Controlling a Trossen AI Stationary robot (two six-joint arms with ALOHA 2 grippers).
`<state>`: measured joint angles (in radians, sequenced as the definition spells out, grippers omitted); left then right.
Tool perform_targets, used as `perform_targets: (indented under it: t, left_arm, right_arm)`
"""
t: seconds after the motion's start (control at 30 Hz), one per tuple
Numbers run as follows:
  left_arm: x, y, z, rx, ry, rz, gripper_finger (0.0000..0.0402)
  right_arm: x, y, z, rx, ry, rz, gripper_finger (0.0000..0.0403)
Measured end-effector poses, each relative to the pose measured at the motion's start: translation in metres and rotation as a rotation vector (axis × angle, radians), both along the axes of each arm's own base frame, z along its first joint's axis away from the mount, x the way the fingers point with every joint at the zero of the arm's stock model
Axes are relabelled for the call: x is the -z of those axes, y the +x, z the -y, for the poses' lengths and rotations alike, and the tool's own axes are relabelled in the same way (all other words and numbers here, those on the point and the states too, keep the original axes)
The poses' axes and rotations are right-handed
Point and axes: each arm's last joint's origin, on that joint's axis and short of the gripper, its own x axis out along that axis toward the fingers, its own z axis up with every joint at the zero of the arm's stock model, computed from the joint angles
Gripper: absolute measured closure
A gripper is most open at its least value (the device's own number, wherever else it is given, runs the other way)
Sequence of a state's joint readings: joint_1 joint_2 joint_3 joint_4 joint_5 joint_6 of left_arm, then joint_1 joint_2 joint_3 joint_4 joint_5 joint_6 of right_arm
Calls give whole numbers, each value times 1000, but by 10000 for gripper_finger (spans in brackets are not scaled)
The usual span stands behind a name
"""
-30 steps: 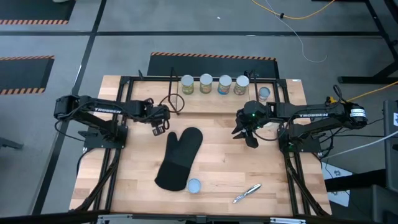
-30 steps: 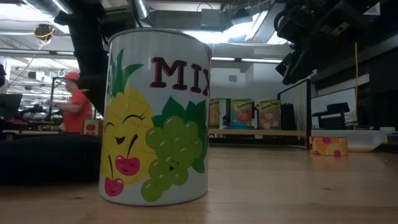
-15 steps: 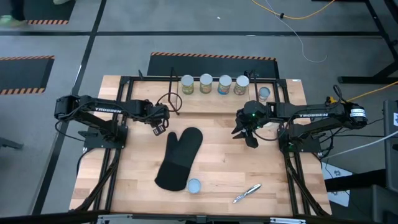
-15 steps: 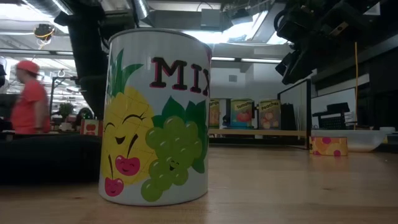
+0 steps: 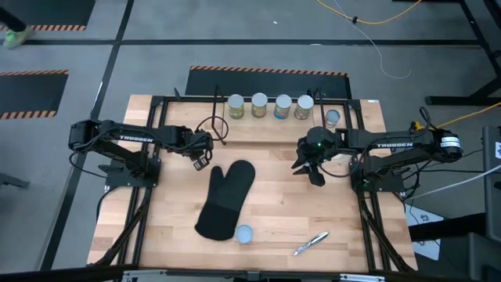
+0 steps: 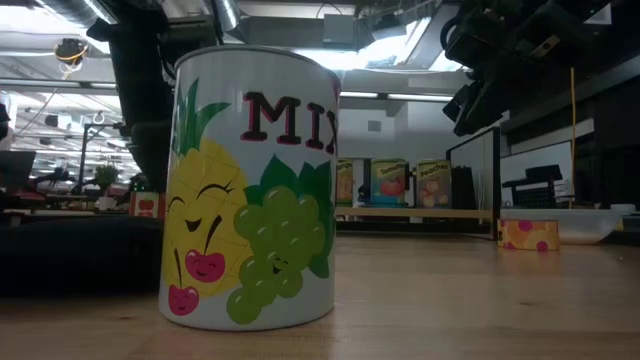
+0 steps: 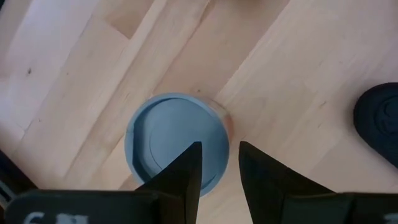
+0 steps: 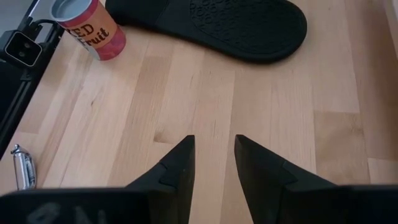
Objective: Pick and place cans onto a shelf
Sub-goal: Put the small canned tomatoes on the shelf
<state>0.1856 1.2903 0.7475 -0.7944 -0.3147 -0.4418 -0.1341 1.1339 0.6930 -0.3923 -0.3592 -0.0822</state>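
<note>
Four cans (image 5: 268,106) are seen lined up along the top board of the shelf (image 5: 235,129) at the far edge of the tabletop (image 5: 344,219), with a fifth, pale-topped can (image 5: 332,118) standing just beyond the right hand (image 5: 311,170), beside the shelf's end. From the low view, the labels of some of the shelved cans (image 6: 390,183) can be made out. The left hand (image 5: 200,159) is held above the tabletop close to the shelf's front, its fingers (image 7: 183,177) parted by a narrow gap and gripping nothing; directly beneath it, in its wrist view, a blue-topped can (image 7: 174,140) is shown upright on the wood, not yet grasped. The right hand is likewise empty, its fingers (image 8: 177,168) narrowly parted over bare boards, with a black oven mitt (image 5: 227,200) lying between the two hands. A red-labelled fruit can (image 8: 87,26) is seen well ahead of the right hand, past the mitt's end; the same can (image 5: 244,233) stands near the front edge, next to a silvery pen-like item (image 5: 311,243). The job is judged to be well advanced, with the loose cans on the tabletop left to be shelved.
</note>
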Motion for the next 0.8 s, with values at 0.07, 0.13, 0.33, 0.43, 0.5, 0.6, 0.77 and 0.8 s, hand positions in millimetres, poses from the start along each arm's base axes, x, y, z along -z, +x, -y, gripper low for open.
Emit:
perform_targets:
  t: [0.07,0.13,0.33,0.43,0.5,0.6,0.77,0.8]
  left_arm:
    - [0,0,0,1,-8,2,303]
    - [0,0,1,3,-20,4,305]
    - [5,1,1,7,-45,-25,305]
    - [11,4,0,6,-48,-53,305]
    - [14,6,0,5,-46,-69,305]
    - [16,7,0,4,-44,-82,308]
    - [16,7,0,-78,-51,-54,335]
    - [16,7,-1,-116,-56,-41,343]
  right_arm:
    - [0,0,0,0,0,0,285]
    - [0,0,0,0,0,0,285]
    - [0,0,0,0,0,0,285]
    - [0,0,0,0,0,-1,285]
    - [0,0,0,0,0,-1,285]
    - [0,0,0,-1,-1,-1,285]
    - [0,0,0,-1,-1,-1,285]
    - [0,0,0,-1,0,-1,285]
